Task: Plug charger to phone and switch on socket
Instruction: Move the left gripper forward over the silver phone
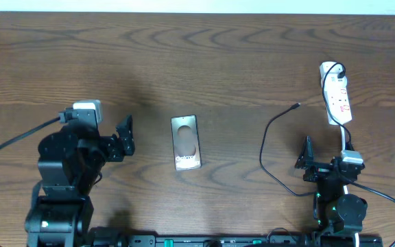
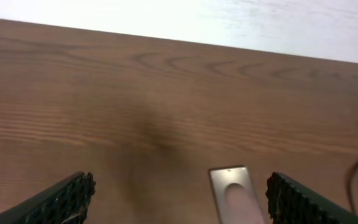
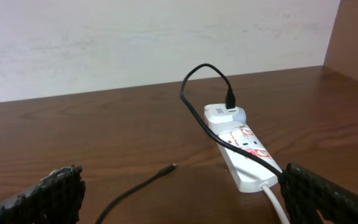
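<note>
Jaws wide and empty on my left gripper [image 1: 123, 136] and right gripper [image 1: 306, 156]. Toward the counter's right edge lies the charger [image 1: 265, 139], likely limp and light; I'd pinch its stiffer connector tip [image 1: 296, 106].

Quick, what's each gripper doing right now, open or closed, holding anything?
Left gripper: open, holding nothing.
Right gripper: open, holding nothing.

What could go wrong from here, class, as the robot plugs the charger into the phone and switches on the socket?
The charger tip lies loose, apart from the phone; being small, it may slip or twist when gripped. Its cable crosses over the socket, so pulling it might drag the socket.
</note>
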### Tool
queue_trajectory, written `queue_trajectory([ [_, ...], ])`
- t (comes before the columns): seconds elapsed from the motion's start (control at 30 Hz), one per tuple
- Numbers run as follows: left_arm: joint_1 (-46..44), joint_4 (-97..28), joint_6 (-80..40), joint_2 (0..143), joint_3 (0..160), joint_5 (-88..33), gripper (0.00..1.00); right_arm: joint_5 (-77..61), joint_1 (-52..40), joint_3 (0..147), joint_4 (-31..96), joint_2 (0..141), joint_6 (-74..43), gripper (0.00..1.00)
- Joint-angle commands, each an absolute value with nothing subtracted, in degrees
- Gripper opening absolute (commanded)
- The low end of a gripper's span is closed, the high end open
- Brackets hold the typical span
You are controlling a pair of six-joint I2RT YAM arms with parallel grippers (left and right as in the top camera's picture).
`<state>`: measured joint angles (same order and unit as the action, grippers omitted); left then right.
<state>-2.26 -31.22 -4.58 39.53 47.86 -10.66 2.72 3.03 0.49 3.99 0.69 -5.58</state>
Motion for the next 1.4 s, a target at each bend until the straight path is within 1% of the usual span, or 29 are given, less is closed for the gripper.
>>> queue_trajectory([
  [0.0,-4.6,-34.1,-7.2,41.4,53.1,-11.6,0.9,2.6,2.6,0.3,4.1,0.3,-5.1,0.99],
  [0.27,-11.1,-35.9,-14.0,43.7,54.8,-10.3,0.9,2.6,2.6,0.3,4.0,0.3,-5.1,0.99],
  [0.5,-18.0,-38.8,-21.3,47.5,54.8,-0.4,0.9,2.6,2.6,0.3,4.0,0.3,-5.1,0.99],
  [0.77,-27.6,-38.9,-22.8,54.8,54.9,6.1,0.9,2.6,2.6,0.3,4.1,0.3,-5.1,0.99],
  [0.87,-29.6,-38.5,-22.8,58.1,54.9,6.1,0.91,2.6,2.6,0.3,4.1,0.3,-5.1,0.99],
  [1.0,-29.7,-38.8,-22.6,62.3,54.9,5.5,0.9,2.6,2.6,0.3,4.1,0.3,-5.1,0.99],
  [1.2,-29.7,-39.1,-22.6,65.9,54.9,-2.4,0.9,2.6,2.6,0.3,4.0,0.3,-5.1,0.99],
  [1.37,-30.1,-38.4,-23.3,67.1,55.5,-3.9,0.9,2.6,2.6,0.3,4.1,0.3,-5.1,0.99],
])
